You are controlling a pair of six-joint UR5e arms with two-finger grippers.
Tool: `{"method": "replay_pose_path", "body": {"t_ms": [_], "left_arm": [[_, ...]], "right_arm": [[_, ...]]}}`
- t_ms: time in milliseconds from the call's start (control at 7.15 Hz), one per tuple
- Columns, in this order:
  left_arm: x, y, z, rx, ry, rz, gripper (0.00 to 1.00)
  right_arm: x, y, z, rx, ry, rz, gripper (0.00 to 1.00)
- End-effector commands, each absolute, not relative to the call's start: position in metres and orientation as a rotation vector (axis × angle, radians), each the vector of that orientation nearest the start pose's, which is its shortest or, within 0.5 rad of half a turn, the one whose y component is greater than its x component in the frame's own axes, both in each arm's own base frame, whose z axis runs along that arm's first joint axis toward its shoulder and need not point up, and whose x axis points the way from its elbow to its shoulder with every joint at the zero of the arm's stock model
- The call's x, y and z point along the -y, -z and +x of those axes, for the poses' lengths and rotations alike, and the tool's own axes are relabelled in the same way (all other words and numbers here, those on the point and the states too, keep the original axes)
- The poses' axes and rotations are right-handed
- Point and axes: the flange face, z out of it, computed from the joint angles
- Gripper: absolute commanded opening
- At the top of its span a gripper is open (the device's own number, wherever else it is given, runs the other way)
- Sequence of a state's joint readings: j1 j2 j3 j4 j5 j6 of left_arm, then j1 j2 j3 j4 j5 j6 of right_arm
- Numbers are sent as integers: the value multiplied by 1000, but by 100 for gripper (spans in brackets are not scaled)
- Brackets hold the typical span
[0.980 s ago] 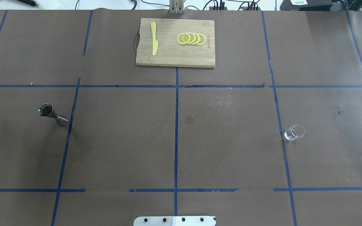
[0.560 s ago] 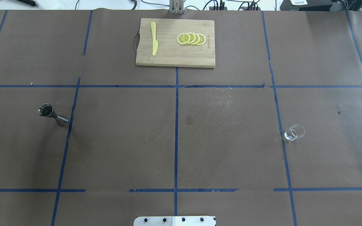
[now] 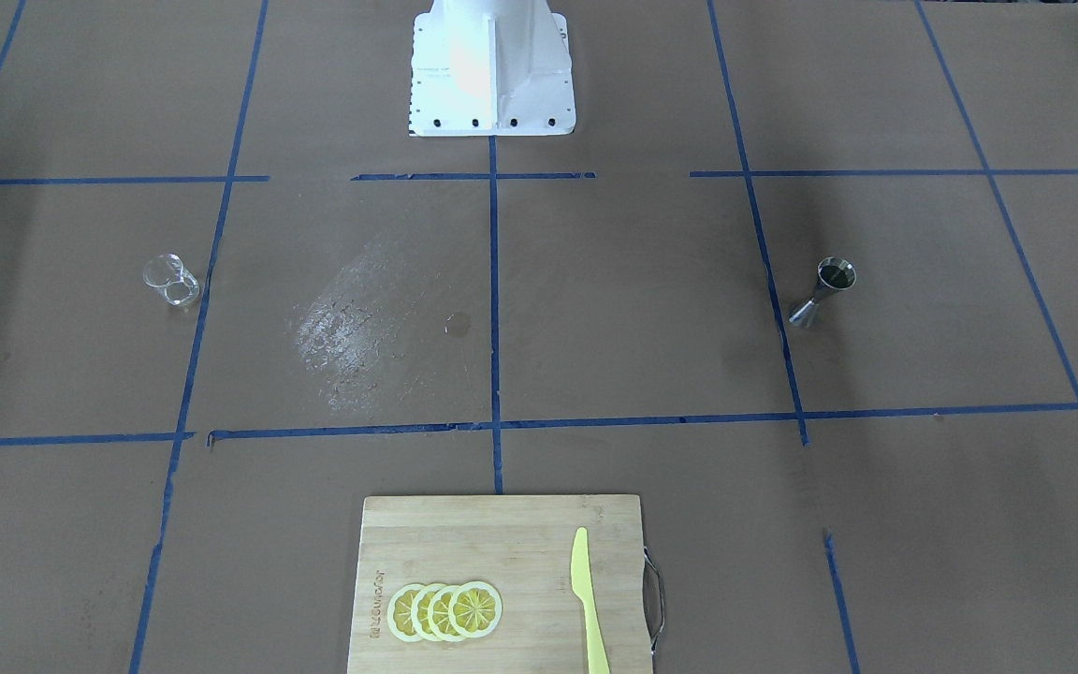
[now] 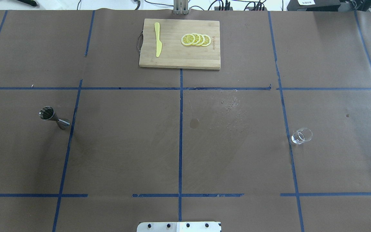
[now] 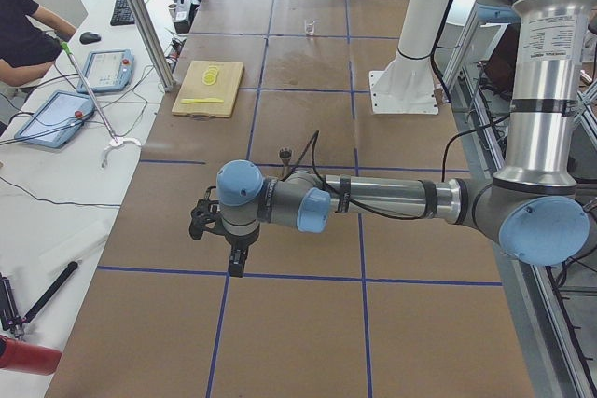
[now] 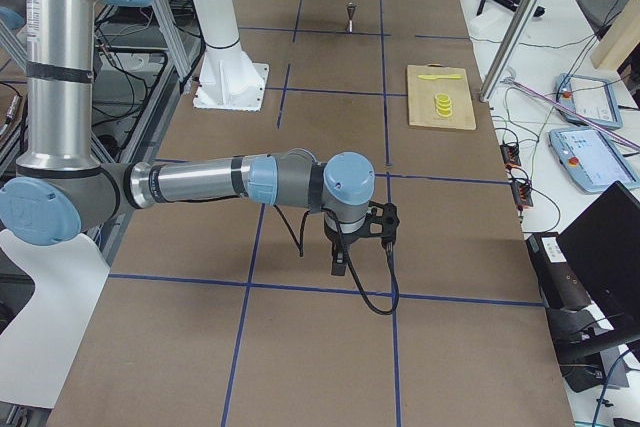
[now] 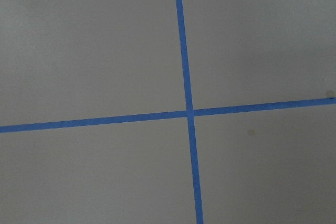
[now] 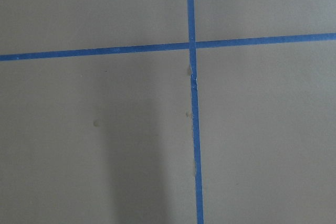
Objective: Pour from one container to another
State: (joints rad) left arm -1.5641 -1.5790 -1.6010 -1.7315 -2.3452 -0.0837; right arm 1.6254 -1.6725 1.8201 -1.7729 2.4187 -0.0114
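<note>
Jigger (image 4: pixel 54 117) stands left and robot-side of the cutting board (image 4: pixel 179 54), glass (image 4: pixel 301 135) right of it; I reckon my left gripper (image 5: pixel 235 267) is nearer the jigger, right gripper (image 6: pixel 339 268) nearer the glass, and I can't tell how far either is open.

Brown blue-taped table (image 4: pixel 124 154), white desk (image 5: pixel 58 230) alongside

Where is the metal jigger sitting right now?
In the overhead view the jigger stands on the robot's left side of the table, just left of a blue tape line, far across from the glass.
</note>
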Motion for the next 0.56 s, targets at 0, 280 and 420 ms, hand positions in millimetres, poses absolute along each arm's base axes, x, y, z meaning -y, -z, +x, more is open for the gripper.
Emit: {"method": "replay_pose_path", "body": {"t_ms": [0, 280, 420], "left_arm": [[508, -619, -61, -779, -10, 163, 100], [508, -615, -61, -779, -16, 173, 100], [508, -614, -61, -779, -16, 174, 100]], "right_arm": [[436, -611, 89, 869, -73, -4, 100], [436, -622, 94, 788, -82, 62, 100], [435, -626, 93, 791, -100, 48, 100]]}}
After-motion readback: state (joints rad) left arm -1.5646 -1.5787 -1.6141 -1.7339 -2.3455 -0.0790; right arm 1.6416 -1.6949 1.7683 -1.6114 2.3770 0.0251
